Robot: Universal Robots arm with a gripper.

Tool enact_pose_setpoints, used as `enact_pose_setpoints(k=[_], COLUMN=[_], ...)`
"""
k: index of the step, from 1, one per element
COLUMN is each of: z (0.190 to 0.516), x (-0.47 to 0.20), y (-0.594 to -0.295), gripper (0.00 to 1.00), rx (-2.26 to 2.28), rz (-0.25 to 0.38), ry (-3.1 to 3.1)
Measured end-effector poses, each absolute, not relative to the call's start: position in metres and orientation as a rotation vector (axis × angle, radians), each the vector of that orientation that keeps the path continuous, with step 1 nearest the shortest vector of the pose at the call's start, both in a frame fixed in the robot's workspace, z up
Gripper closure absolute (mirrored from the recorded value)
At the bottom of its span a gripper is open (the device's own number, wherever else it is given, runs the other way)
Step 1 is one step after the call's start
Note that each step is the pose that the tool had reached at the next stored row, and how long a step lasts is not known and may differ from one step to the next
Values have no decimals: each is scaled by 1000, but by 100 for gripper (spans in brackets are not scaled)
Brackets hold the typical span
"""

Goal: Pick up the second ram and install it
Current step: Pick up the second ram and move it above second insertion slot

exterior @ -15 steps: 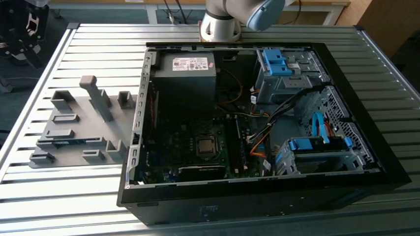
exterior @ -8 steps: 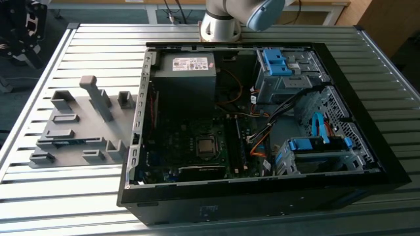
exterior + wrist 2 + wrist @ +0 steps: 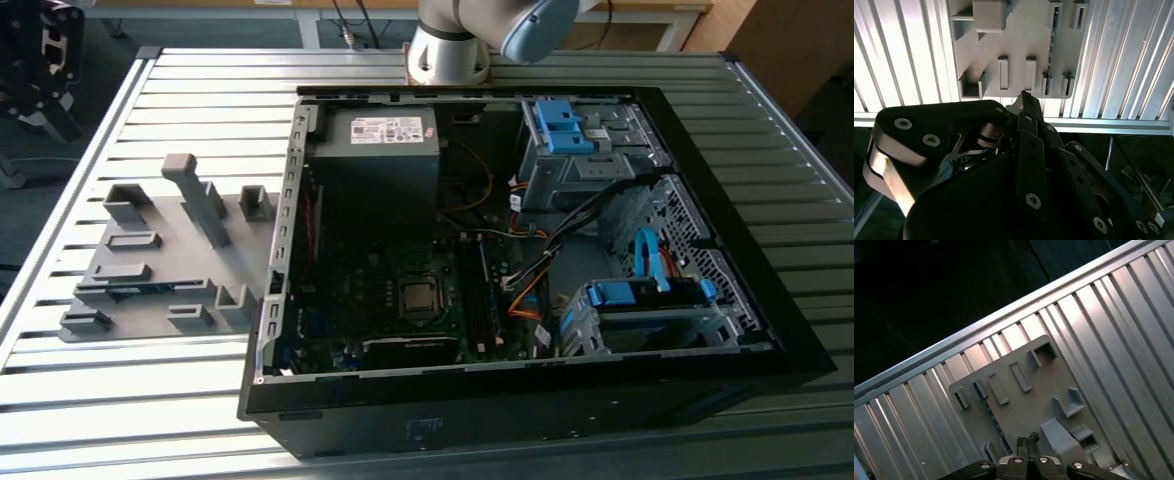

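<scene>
Two-fingered gripper (image 3: pixel 1027 440) seems closed, empty, over the second ram (image 3: pixel 1050 50) in its fixture (image 3: pixel 1024 405).

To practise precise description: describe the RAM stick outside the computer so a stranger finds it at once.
Find the grey fixture plate beside the open computer case. Standing on edge on it is the second ram, a thin blue-green board strip, unlike the grey blocks around it.
</scene>
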State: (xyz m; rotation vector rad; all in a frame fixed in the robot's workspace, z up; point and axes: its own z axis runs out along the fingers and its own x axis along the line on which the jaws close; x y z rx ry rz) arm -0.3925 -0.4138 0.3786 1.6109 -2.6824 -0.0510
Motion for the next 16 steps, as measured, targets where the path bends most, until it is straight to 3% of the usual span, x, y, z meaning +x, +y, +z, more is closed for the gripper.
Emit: enact_pose_setpoints(k=[16], z=[375], x=[-397], y=[-417], gripper=[90], rx=[1853], rz=[-49], ry=[-2517])
